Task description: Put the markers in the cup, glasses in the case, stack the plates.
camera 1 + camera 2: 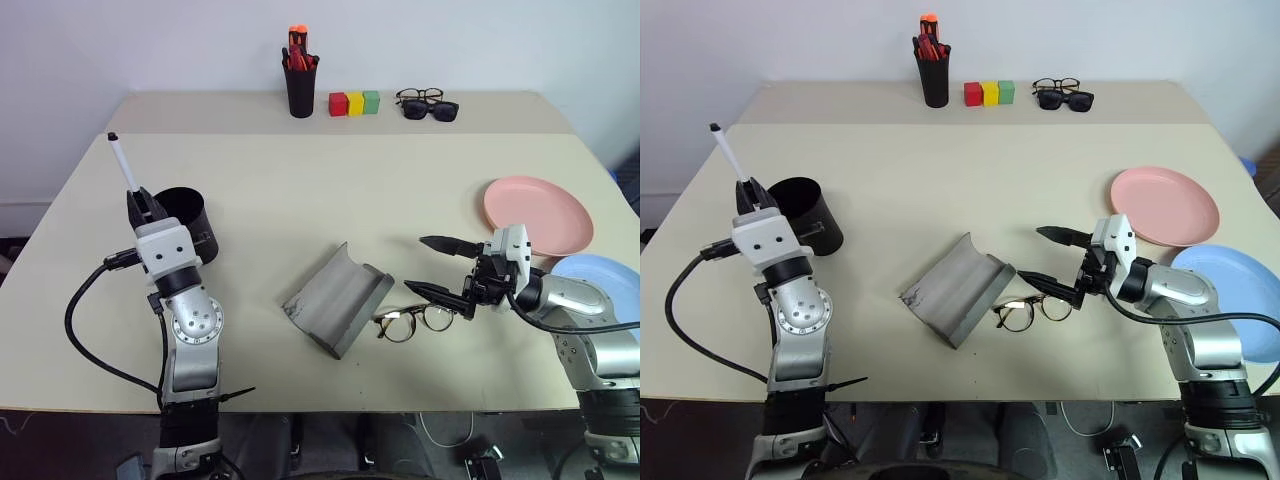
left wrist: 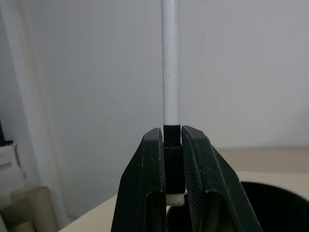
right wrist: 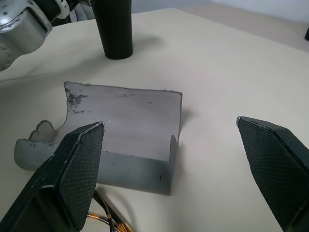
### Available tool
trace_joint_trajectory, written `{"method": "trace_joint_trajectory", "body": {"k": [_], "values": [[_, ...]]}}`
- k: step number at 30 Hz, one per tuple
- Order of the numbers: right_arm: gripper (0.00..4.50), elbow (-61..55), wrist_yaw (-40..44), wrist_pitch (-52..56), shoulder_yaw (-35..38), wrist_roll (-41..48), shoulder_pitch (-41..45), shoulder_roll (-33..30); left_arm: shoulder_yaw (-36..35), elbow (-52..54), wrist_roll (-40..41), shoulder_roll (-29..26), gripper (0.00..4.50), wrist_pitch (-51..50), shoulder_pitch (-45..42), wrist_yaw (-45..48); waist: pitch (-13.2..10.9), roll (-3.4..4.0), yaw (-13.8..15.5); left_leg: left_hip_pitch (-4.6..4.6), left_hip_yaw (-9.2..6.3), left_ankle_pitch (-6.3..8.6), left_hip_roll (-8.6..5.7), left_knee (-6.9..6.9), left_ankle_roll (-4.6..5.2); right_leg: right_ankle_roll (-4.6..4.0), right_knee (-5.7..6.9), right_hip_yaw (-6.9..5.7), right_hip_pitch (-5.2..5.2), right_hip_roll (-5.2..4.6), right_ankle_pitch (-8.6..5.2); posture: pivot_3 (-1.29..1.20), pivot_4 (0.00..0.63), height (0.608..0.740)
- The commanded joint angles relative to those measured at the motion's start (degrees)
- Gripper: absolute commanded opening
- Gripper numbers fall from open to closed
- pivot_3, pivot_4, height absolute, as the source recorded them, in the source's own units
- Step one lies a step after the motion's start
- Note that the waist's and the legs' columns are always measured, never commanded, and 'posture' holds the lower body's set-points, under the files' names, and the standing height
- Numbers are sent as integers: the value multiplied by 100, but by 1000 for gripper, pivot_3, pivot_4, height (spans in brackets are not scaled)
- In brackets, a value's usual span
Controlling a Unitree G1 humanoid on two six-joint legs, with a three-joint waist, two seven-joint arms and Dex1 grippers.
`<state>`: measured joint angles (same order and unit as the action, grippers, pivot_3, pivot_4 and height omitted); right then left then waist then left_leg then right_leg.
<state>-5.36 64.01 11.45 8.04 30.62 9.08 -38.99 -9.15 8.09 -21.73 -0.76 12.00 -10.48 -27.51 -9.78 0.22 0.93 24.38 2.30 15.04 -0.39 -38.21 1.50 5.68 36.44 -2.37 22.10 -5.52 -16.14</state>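
Note:
My left gripper (image 1: 142, 203) is shut on a white marker (image 1: 124, 167), which sticks up and tilts left, beside the wide black cup (image 1: 192, 226) at the table's left. The left wrist view shows the marker (image 2: 171, 72) clamped between the fingers (image 2: 153, 159), with the cup's rim (image 2: 277, 193) below. The grey case (image 1: 338, 298) lies open mid-table. The thin-rimmed glasses (image 1: 413, 321) rest just right of it. My right gripper (image 1: 417, 265) stands open just above and right of the glasses, pointing at the case (image 3: 130, 121). The pink plate (image 1: 538, 213) and the blue plate (image 1: 606, 285) lie side by side at the right.
At the back stand a narrow black pot of red-orange pens (image 1: 300, 78), three coloured blocks (image 1: 354, 103), and black sunglasses with another pair of spectacles (image 1: 428, 105). Bare tabletop stretches between the cup and the plates. The front edge runs close below the case.

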Motion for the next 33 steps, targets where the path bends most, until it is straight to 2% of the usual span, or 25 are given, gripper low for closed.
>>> {"method": "trace_joint_trajectory", "body": {"k": [1,9,11,12,18,19,27,33], "values": [[4500,-107,-1,-151,138,36,-110,44,99,183,89,0,230,19,-9,124,0,0,2,0,0,0,0,0,0,0,0,0,0,0,0,0,150,740],[4500,-201,-41,-248,253,122,-386,40,216,170,275,46,230,-209,-42,427,0,0,0,-1,1,0,0,0,0,0,0,1,0,-2,0,0,150,740],[4500,-183,-20,-273,302,150,-441,26,230,170,282,46,1023,-260,-41,471,0,0,0,0,1,0,0,0,0,0,0,1,0,-2,0,0,150,740],[4500,-151,-4,-298,323,156,-461,24,233,161,279,39,1238,-277,-46,491,0,0,-2,0,1,0,0,0,0,0,0,2,0,-2,0,0,150,740],[4500,73,112,-523,388,116,-573,71,259,160,345,20,4306,-220,-49,642,1,-1,2,-1,1,0,0,0,0,0,0,2,0,-1,0,0,150,740],[4500,119,128,-578,408,114,-601,81,290,163,366,6,4464,-152,-38,697,1,-1,2,-1,1,0,0,0,0,0,0,1,0,-1,0,0,150,740],[4500,98,7,-735,497,159,-766,154,817,475,633,-192,4464,601,290,1424,1,0,-9,-2,2,0,0,0,0,0,0,3,0,-2,0,0,150,740],[4500,-278,-258,-433,512,235,-746,125,1233,755,1056,-687,4464,820,671,2475,4,4,-8,-3,4,0,1,1,-1,-1,0,9,4,-5,0,0,150,740]]}}
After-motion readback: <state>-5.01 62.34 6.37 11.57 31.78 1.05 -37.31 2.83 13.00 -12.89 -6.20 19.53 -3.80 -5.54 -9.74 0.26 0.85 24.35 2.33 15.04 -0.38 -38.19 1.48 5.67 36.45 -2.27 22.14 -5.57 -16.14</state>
